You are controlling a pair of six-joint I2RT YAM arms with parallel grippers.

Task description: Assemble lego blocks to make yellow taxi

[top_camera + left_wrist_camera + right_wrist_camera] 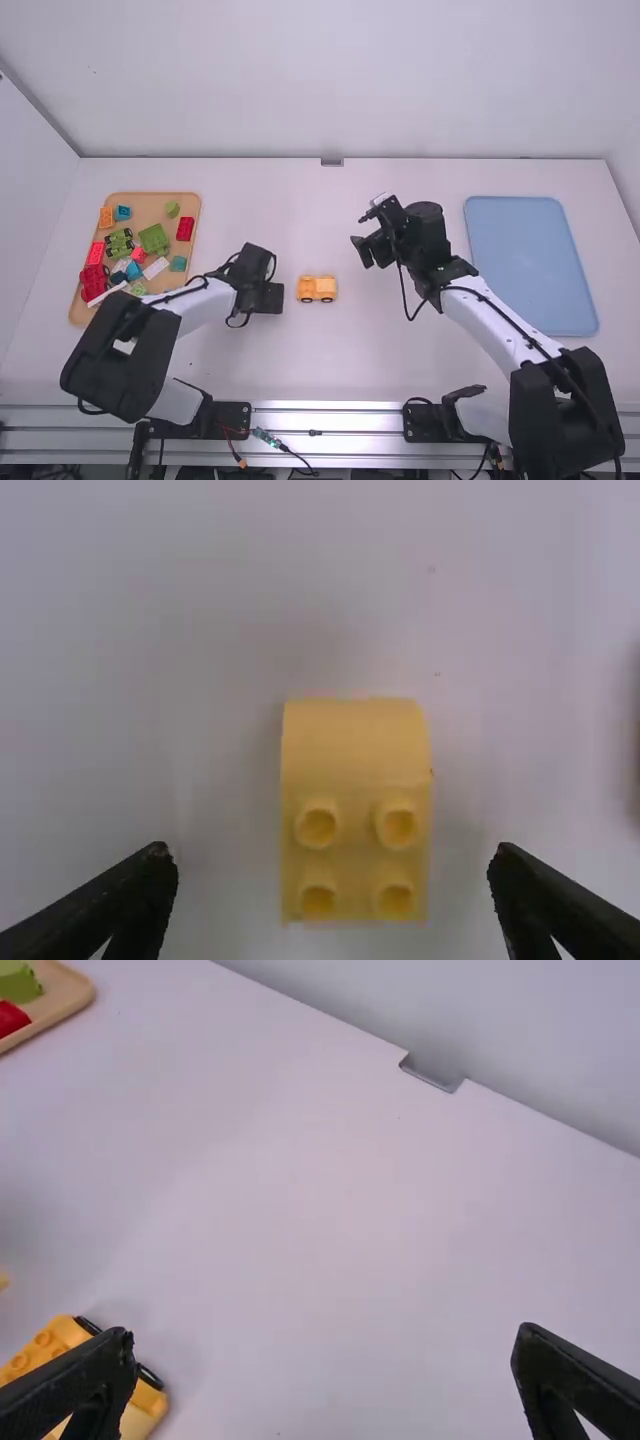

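In the high view my left gripper [262,292] is left of the orange-yellow wheeled car base [317,289], close beside it. The left wrist view has my left gripper [332,852] open, its fingers apart on either side of a yellow block [355,810] with a curved end and several round studs. My right gripper [328,1332] is open and holds nothing; in the high view that right gripper [362,234] is up and to the right of the car base. The studded base [142,1408] shows at lower left in the right wrist view, partly behind a finger.
A wooden tray [148,200] of red, green, blue, white and orange blocks lies at the left. At the right is a blue tray [530,265]. The table's far edge meets a wall, with a small metal bracket [332,162] there.
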